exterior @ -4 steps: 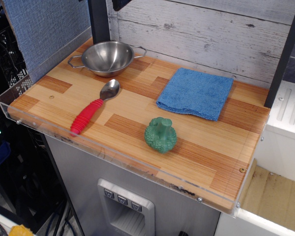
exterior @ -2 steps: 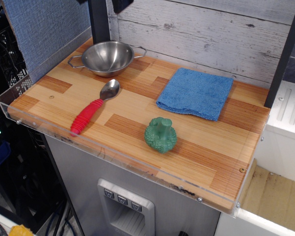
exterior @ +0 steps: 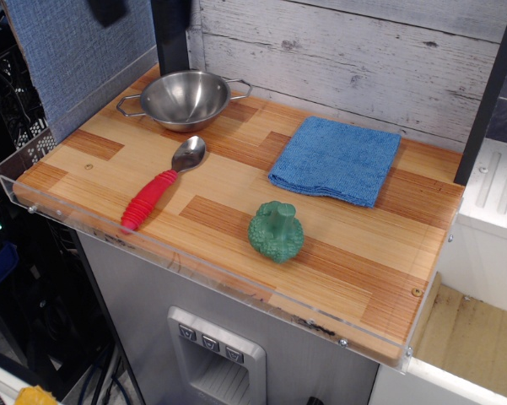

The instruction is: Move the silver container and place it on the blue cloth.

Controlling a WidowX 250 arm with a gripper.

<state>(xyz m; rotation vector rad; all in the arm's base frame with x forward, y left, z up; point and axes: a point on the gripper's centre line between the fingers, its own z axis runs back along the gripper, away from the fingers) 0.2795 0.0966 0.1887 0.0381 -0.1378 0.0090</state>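
Wooden counter [exterior: 337, 253] with the silver container [exterior: 185, 99] resting at its back left corner, apart from the blue cloth [exterior: 336, 159].

Only a dark blurred shape at the top left edge, possibly the gripper [exterior: 107, 10], shows above the scene, and whether its jaws are apart or closed cannot be told; it holds nothing that can be seen. Below and just to the right of that shape sits the container, upright and empty, with its wire handles pointing out to either side. Farther right and nearer the viewer lies the cloth, flat and folded. A spoon with a red handle [exterior: 159, 186] lies just in front of the container, and a green broccoli-like toy [exterior: 276, 231] stands in front of the cloth.
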